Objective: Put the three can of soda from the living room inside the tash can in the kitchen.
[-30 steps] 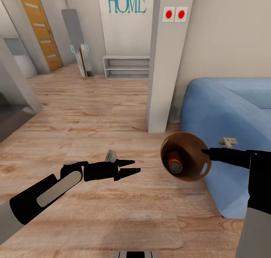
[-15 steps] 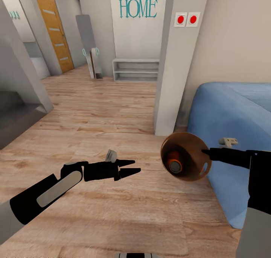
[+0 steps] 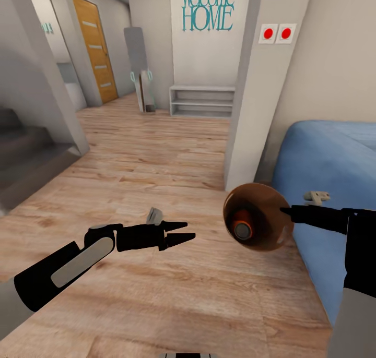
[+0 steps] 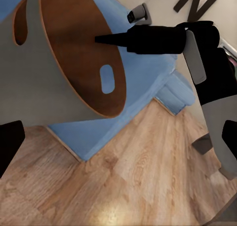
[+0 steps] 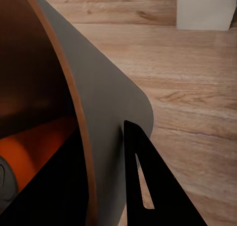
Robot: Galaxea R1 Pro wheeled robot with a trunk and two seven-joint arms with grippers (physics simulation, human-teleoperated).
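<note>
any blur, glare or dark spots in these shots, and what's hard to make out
Head view: sharp and evenly lit, with soft shadows on the wood floor; the trash can interior is dim around the orange soda can. Left wrist view: the can's near wall looms large and stretched; a pale glare patch on the floor. Right wrist view: the right gripper finger is a black silhouette, the bin's inside a dim brown.

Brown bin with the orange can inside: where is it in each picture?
Head view: the brown bin sits right of centre, gripped at its rim by the right tool.
Left wrist view: large and close, in front of the blue sofa.
Right wrist view: very close, orange can inside.
Shared landmark: the wood floor.
</note>
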